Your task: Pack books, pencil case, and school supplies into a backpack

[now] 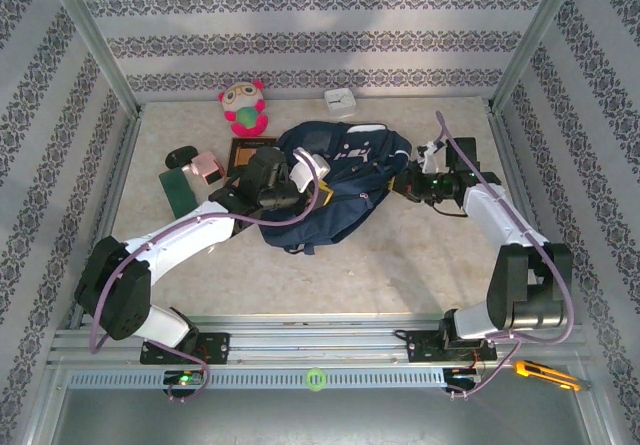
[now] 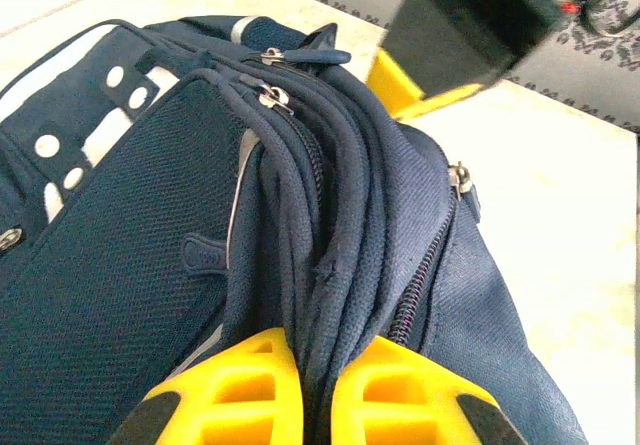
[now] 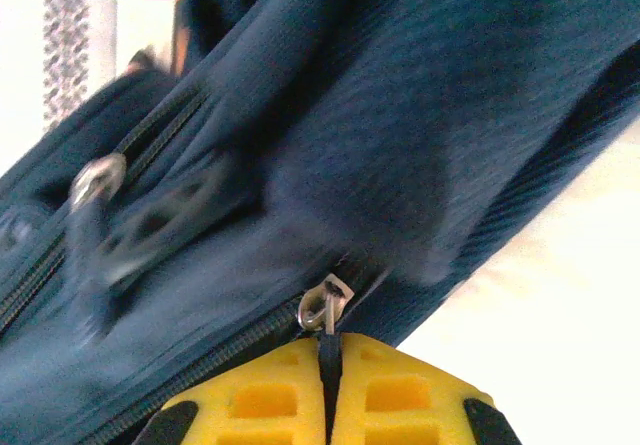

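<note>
The left pincer (image 2: 315, 357) pinches a fold near the backpack's (image 2: 120, 265) middle. At three o'clock, the right pincer (image 3: 330, 360) pinches a zipper pull (image 3: 322, 310).

Pictured is a robotics test cell of the laboratory kind. A pale stone-patterned bench (image 1: 400, 265) is enclosed by aluminium frame posts (image 1: 98, 50), and three sides are lined with printed wallpaper panels (image 1: 320, 40) as a backdrop. A left arm (image 1: 180, 235) and a right arm (image 1: 500, 215) are bolted to a slotted metal rail (image 1: 320, 337) at the near edge, with purple cables (image 1: 97, 315) looped along them. A yellow utility knife (image 1: 545, 373) is seen near the right arm's base.
</note>
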